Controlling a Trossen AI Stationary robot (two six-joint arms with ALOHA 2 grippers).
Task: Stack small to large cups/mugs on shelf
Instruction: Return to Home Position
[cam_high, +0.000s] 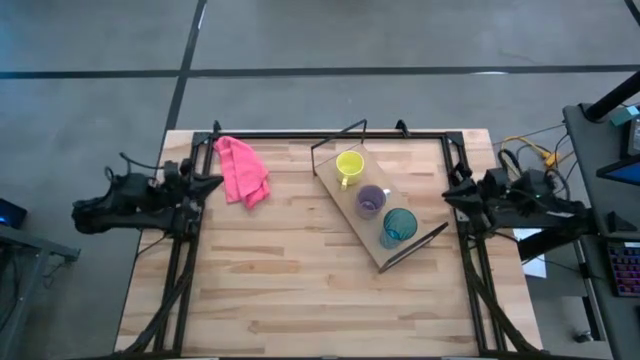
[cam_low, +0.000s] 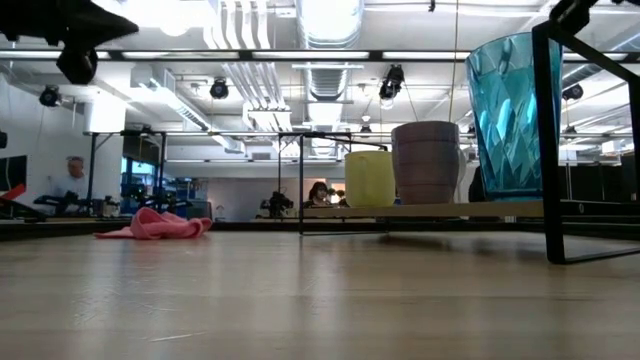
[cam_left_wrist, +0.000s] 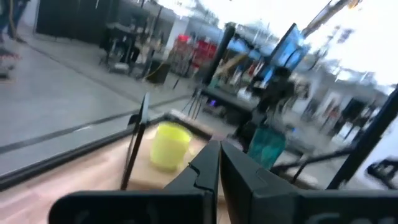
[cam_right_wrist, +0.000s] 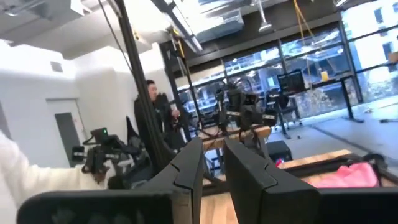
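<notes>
Okay, yellow handled mug (cam_high: 350, 163), purple mug (cam_high: 371, 200) and translucent teal cup (cam_high: 399, 224) sit small-to-large on the light-brown wooden shelf board (cam_high: 358, 230). My left fingers (cam_left_wrist: 204, 173) are closed and empty, my right fingers (cam_right_wrist: 186, 173) barely parted and empty. Both are moving slowly at the worktop (cam_high: 300, 300) edges.

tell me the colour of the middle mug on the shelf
The middle mug is purple, clearest in the high view.

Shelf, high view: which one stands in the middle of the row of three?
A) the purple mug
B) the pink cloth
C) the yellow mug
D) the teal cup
A: in the high view the purple mug stands on the shelf between the yellow mug and the teal cup; the pink cloth lies off the shelf on the table.
</notes>
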